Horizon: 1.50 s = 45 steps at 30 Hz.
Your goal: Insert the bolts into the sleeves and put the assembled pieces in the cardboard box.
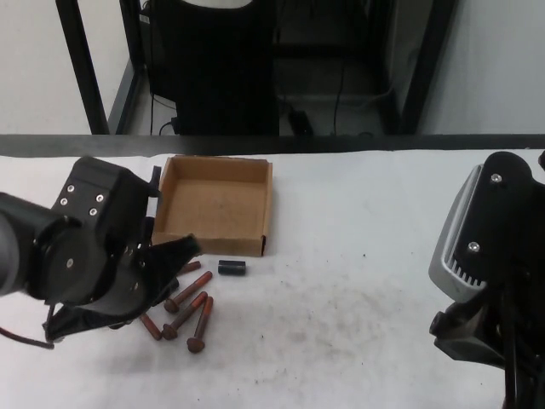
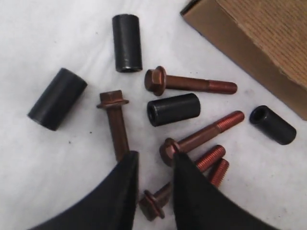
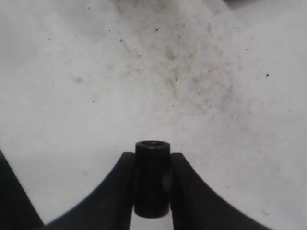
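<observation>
Our right gripper [image 3: 152,157] is clamped on a black sleeve [image 3: 152,184]. The sleeve stands lengthwise between the two fingers [image 3: 120,191], and its open end pokes out past their tips. Ahead of the tips lies the white bench [image 3: 144,72], speckled with dark marks.

Our left gripper [image 2: 154,158] hangs over the loose parts with its fingers only a narrow gap apart. One bolt [image 2: 154,203] shows in that gap, head towards the wrist. It seems to lie free on the bench rather than pinched, though we cannot be sure from this angle. Just ahead of the fingertips lie more copper-coloured bolts [image 2: 201,136], one of them [image 2: 116,127] with its shank running under a fingertip. Farther ahead another bolt [image 2: 189,84] lies crosswise.

Four loose sleeves [image 2: 173,109] lie scattered among and beyond them. One is near the middle, two are farther out and one [image 2: 272,124] is off to the side, near the cardboard box [image 2: 254,43]. The box sits beyond the whole cluster.

In the high view the box [image 1: 213,243] lies just beyond the left gripper, with a sleeve [image 1: 231,267] close beside its near wall.
</observation>
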Each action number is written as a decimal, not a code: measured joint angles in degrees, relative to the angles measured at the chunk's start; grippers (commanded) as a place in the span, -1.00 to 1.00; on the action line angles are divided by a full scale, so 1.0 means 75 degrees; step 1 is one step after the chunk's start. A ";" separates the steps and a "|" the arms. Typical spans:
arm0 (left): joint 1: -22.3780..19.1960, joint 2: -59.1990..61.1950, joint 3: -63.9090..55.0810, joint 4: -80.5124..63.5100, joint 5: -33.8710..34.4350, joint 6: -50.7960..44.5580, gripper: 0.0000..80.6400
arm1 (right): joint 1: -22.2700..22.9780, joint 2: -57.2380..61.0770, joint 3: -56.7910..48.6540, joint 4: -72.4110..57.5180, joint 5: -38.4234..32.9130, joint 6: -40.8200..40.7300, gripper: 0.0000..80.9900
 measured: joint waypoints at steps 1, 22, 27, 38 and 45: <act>0.0000 -0.0003 -0.0024 0.0090 -0.0092 0.0000 -0.40 | 0.0000 0.0000 0.0000 0.0000 0.0000 0.0000 -0.99; 0.0471 0.0415 -0.0045 0.0146 -0.0082 -0.0757 -0.41 | 0.0000 0.0000 0.0000 0.0000 0.0000 -0.0053 -0.99; 0.0454 0.0545 -0.0045 0.0146 0.0045 -0.0914 -0.41 | 0.0000 0.0000 0.0000 0.0000 0.0000 -0.0112 -0.99; 0.0454 0.0879 -0.0079 -0.0337 0.0281 -0.1406 -0.41 | 0.0000 0.0000 0.0000 0.0000 0.0000 -0.0120 -0.99; 0.0454 0.0929 -0.0079 -0.0382 0.0263 -0.1701 -0.41 | 0.0000 0.0000 0.0000 0.0000 0.0000 -0.0173 -0.99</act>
